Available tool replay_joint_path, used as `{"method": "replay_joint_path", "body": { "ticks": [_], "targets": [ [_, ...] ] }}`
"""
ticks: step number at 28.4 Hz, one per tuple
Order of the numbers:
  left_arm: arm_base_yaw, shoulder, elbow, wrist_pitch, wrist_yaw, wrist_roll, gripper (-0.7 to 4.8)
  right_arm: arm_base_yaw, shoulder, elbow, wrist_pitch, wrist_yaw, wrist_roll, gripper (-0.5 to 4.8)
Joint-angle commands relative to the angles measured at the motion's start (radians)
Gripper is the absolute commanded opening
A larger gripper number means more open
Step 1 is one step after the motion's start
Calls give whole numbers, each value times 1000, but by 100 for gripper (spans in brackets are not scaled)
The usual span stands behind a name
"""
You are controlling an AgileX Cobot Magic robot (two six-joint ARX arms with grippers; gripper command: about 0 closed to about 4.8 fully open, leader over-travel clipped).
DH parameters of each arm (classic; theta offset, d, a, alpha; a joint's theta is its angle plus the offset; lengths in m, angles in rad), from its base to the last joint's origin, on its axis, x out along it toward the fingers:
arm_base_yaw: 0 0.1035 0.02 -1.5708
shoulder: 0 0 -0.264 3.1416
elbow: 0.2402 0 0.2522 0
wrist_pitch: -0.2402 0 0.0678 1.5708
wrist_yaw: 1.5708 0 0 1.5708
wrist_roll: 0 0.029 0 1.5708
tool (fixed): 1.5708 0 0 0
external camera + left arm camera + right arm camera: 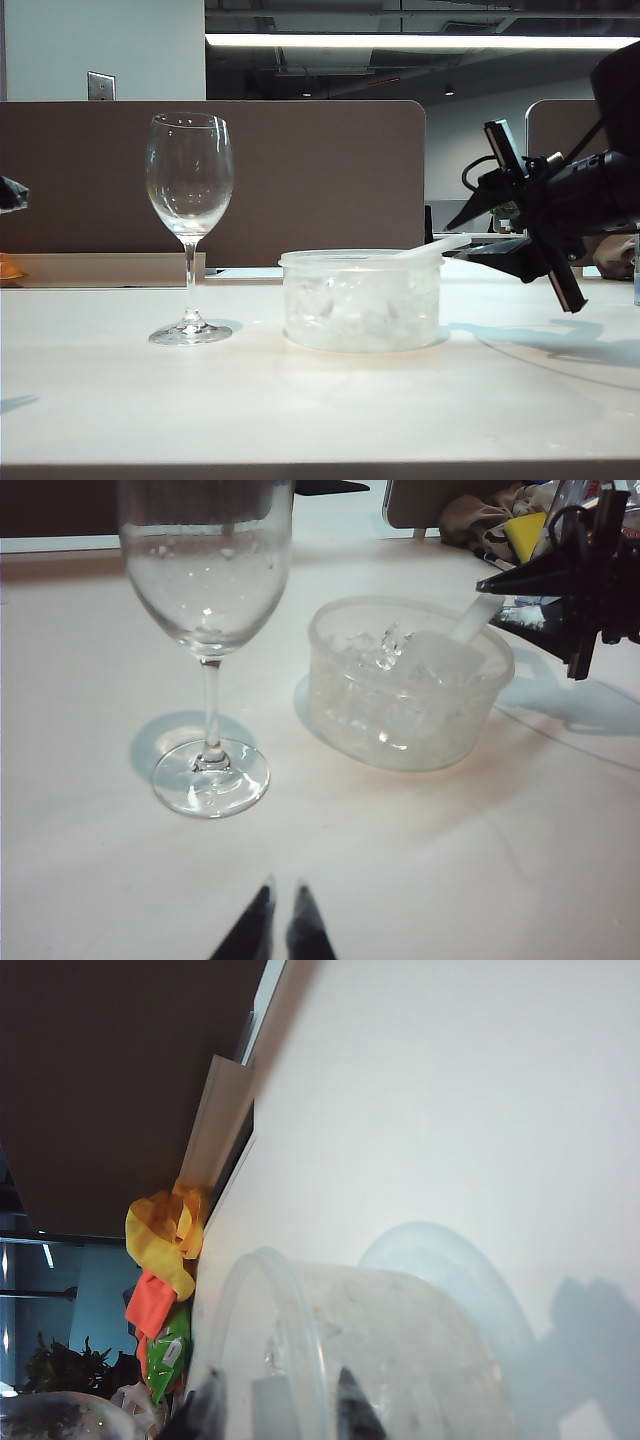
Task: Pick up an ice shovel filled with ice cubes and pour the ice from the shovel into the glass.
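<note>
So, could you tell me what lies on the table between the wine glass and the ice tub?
Nothing: in the exterior view the table is bare between the glass and the tub.

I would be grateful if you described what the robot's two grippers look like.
Both are black. The right gripper has tapering, pointed fingers, a flat black bar across its body and a dark cable looping behind it. Only two slim, pointed fingertips of the left gripper show.
</note>
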Motion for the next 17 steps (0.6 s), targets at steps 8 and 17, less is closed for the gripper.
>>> {"method": "replay_joint_path", "body": {
  "ticks": [8, 17],
  "targets": [
    [-1, 0, 1, 9, 4, 0, 29, 10, 9, 5, 39, 12, 5, 74],
    [-1, 0, 1, 8, 4, 0, 29, 10, 9, 5, 71, 21, 41, -5]
  ]
}}
